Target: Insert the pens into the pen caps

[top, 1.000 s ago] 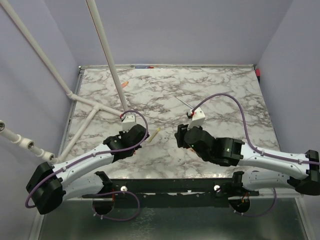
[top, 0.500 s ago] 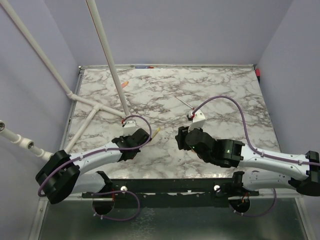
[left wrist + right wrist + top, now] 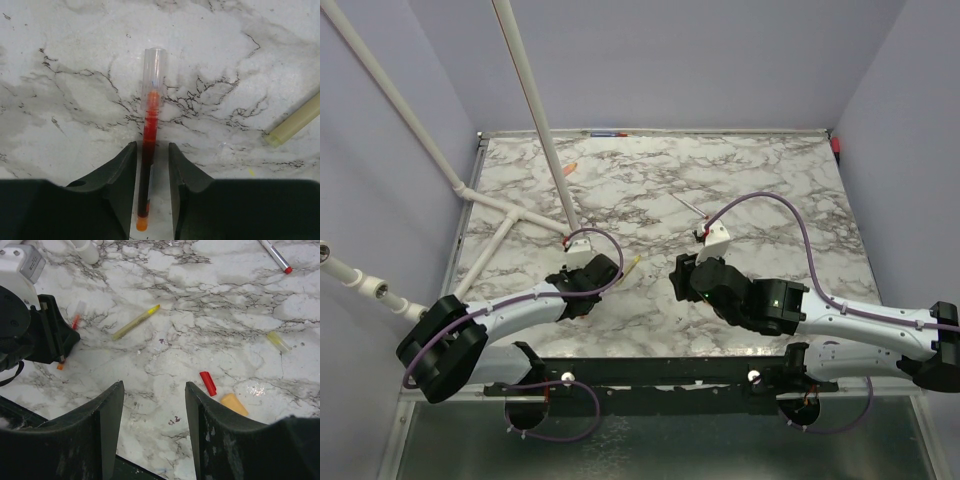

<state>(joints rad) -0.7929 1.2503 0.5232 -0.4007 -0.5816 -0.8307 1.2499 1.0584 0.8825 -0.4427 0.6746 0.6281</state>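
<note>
Red-orange pen is lying on the marble between the jaws of my left gripper, which are standing narrowly apart, gripping nothing; its long axis is running straight ahead, clear cap farthest.

I see a marble-patterned table with an orange-red pen lying flat on it, a clear cap over its tip, and a yellow pen near it but apart. Further right lie a red cap, a stubby orange cap just beside it, a yellowish clear cap and a white pen with a red end.
</note>
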